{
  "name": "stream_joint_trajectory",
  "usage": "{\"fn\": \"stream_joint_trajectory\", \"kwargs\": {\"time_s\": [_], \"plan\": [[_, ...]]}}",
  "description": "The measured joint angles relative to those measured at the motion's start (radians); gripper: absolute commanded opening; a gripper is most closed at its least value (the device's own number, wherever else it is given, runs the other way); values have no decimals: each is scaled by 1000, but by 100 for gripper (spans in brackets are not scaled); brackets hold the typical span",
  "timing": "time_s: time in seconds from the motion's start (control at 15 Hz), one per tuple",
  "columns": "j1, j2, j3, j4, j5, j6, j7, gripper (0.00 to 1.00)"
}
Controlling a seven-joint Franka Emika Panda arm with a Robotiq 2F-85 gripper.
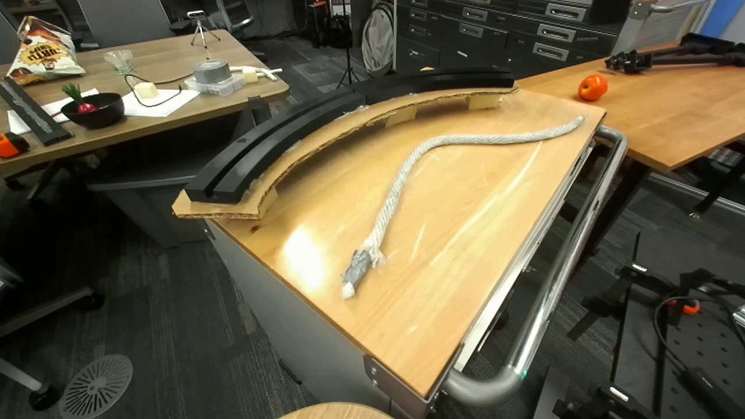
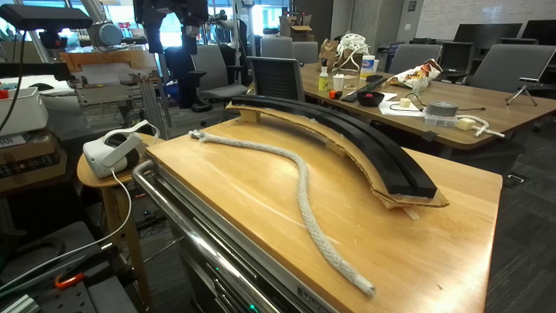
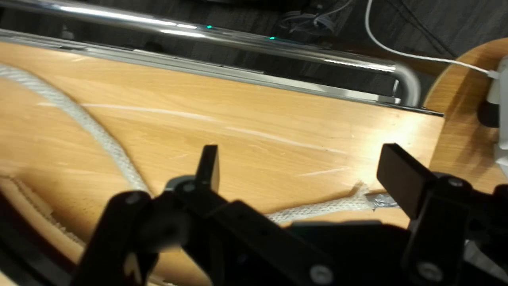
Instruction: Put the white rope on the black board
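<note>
The white rope (image 1: 401,174) lies in a loose curve on the wooden tabletop (image 1: 465,244), apart from the black board (image 2: 354,132) and seen at full length in both exterior views. Grey tape (image 1: 357,265) wraps one end beside a frayed tuft; in the wrist view that end passes behind a finger (image 3: 401,178), its tip hidden, while dark linkage covers the rope's middle and the rest runs out past the left edge. The board, arched and grooved, rests on a cardboard strip (image 1: 314,137) propped on pale blocks (image 2: 250,115), which are only partly visible beneath it; in the wrist view it is a dark, blurred shape cropped at lower left. Over the tabletop hangs the gripper (image 3: 301,167), its fingers spread wide; in an exterior view the top edge cuts it off. A metal rail (image 1: 559,291) runs alongside the tabletop. A white headset (image 2: 113,152) sits on a round stool (image 2: 97,181), both cropped at right in the wrist view. On a table (image 2: 521,117) beyond, a black bowl (image 1: 99,116) half hides a red object with green leaves (image 1: 87,107).
</note>
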Motion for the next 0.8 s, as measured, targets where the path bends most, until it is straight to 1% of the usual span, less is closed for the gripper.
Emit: {"fn": "stream_joint_trajectory", "kwargs": {"time_s": [0.07, 0.27, 0.33, 0.47, 0.67, 0.8], "plan": [[0, 0, 5, 24, -39, -20, -27, 100], [2, -5, 28, 110, -157, -128, -102, 100], [2, -6, 36, 134, -200, -148, -129, 100], [4, -5, 39, 169, -268, -150, -183, 100], [4, -4, 38, 180, -280, -150, -201, 100], [4, 7, 35, 179, -290, -129, -201, 100]]}}
